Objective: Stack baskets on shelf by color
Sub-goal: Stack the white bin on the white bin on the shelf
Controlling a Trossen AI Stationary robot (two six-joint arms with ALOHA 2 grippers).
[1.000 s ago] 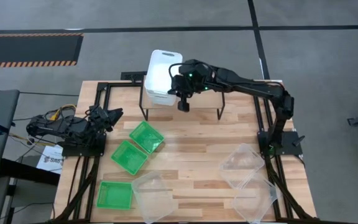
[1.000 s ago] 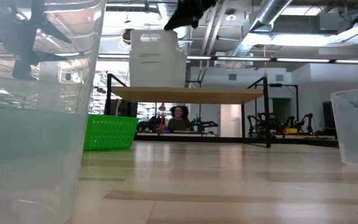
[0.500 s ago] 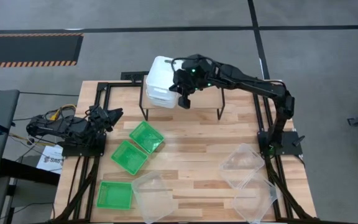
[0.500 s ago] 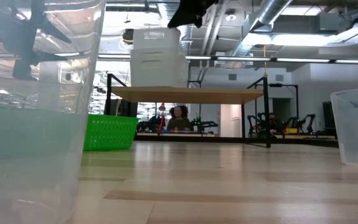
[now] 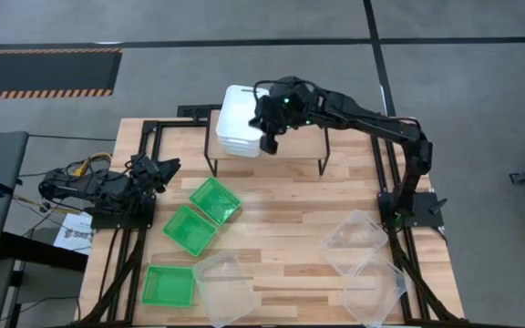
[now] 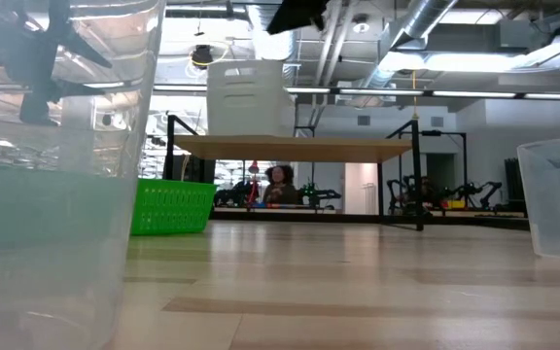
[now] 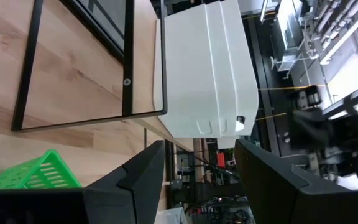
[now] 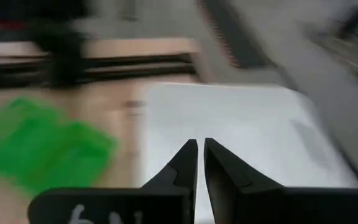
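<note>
Sitting now squarely on the shelf (image 5: 285, 153) in the upper middle, the white baskets (image 5: 241, 132) are released; the right gripper (image 5: 268, 141) is slightly open above them, holding nothing. The left gripper (image 5: 158, 170) rests open at left.

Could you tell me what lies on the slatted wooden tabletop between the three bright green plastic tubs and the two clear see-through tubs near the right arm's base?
In the high view, another clear tub and bare tabletop separate the green tubs from those clear tubs.

overhead looks straight down; low looks level across the table; both share the white baskets (image 5: 241, 130).
</note>
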